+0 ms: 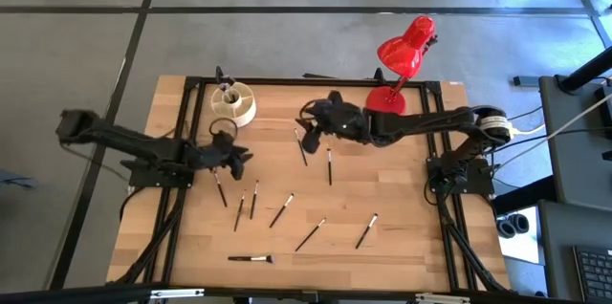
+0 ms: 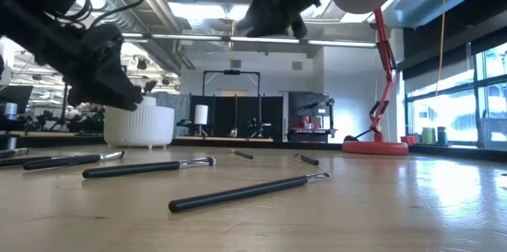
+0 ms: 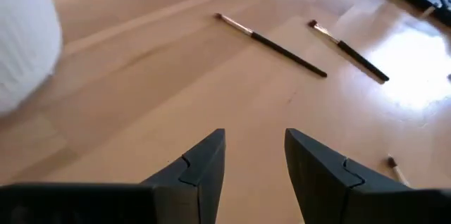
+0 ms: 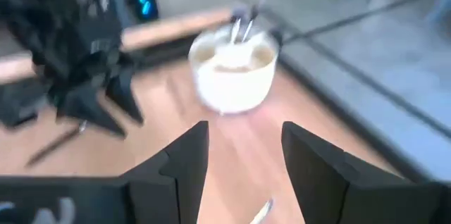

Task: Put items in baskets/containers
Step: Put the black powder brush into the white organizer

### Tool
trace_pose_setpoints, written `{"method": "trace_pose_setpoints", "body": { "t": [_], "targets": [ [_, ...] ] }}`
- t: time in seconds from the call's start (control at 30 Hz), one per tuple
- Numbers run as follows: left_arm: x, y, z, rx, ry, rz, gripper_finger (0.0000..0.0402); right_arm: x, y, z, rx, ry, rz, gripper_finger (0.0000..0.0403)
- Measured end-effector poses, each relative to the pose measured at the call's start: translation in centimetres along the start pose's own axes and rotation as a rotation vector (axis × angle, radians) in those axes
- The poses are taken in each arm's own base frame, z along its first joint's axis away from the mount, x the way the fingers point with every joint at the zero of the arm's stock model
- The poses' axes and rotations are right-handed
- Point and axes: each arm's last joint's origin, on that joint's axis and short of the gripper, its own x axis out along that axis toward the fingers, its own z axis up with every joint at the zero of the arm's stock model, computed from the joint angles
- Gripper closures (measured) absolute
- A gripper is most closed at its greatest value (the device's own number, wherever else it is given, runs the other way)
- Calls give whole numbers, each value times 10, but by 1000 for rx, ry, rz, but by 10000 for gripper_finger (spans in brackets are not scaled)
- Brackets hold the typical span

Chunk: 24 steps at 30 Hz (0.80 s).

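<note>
Nine brushes lie loose on the table (image 1: 402,247), and a couple more stand in the cream cup (image 1: 233,101) near its far left corner; most of the loose ones are scattered across the middle and near part, one (image 1: 251,259) lying crosswise nearest the front edge and two (image 1: 329,164) farther back near the centre. The left gripper (image 1: 243,157) hovers just in front of the cup, fingers apart with nothing between them, a brush (image 1: 220,189) on the wood close by. The right gripper (image 1: 306,124) hangs above the table to the right of the cup, pointed toward it, fingers (image 4: 184,155) spread and empty; the red lamp (image 1: 402,55) stands at the far edge behind that arm.
</note>
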Motion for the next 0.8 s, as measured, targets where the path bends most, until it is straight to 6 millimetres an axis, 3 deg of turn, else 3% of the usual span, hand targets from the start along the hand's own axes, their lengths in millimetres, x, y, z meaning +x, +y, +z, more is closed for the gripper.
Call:
{"method": "trace_pose_setpoints", "body": {
  "t": [0.1,0.2,0.37,0.47,0.6,0.7,0.8],
  "targets": [
    [7,-20,2,17,31,26,258,-1,0,-5,-4,46,-1,224],
    [19,-46,7,49,107,15,258,-5,-2,-1,-28,11,-113,224],
    [36,-93,1,196,437,-108,258,-20,2,6,-57,-5,-109,224],
    [35,-118,-6,230,622,-152,258,-29,1,4,-80,38,-146,224],
    [30,-152,-15,219,777,-197,258,-36,1,-11,-112,116,-318,224],
    [23,-178,-23,251,813,-238,258,-40,1,-23,-116,134,-349,224],
    [19,-201,-30,314,794,-282,258,-45,-1,-21,-86,126,-311,224]
  ]
}}
